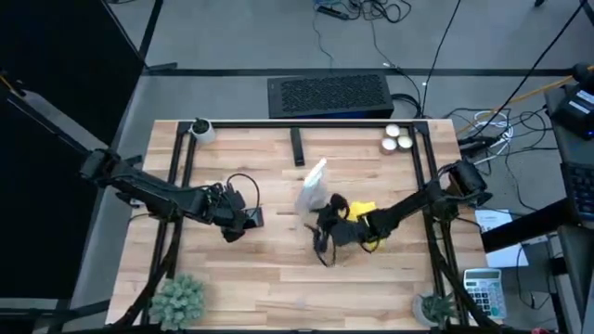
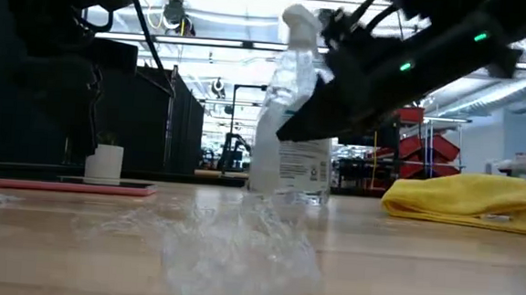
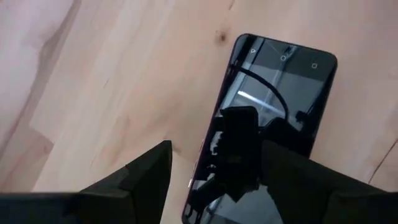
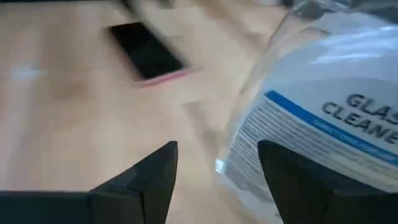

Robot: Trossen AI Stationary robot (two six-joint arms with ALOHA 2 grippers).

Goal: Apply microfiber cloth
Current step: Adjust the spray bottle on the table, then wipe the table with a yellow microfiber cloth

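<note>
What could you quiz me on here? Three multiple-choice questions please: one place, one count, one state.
1. Where is the yellow cloth?
A on the table near the spray bottle
B on the floor
C hanging off the edge

2. How many white discs sit in the far corner?
A one
B three
C six

3. The spray bottle is:
A upright
B lying down
C lifted up

Answers: A, it lies on the wood by the bottle; B, three show from above; A, it stands on its base.

"GLAS CLEANE" on bottle (image 4: 323,118)
</note>
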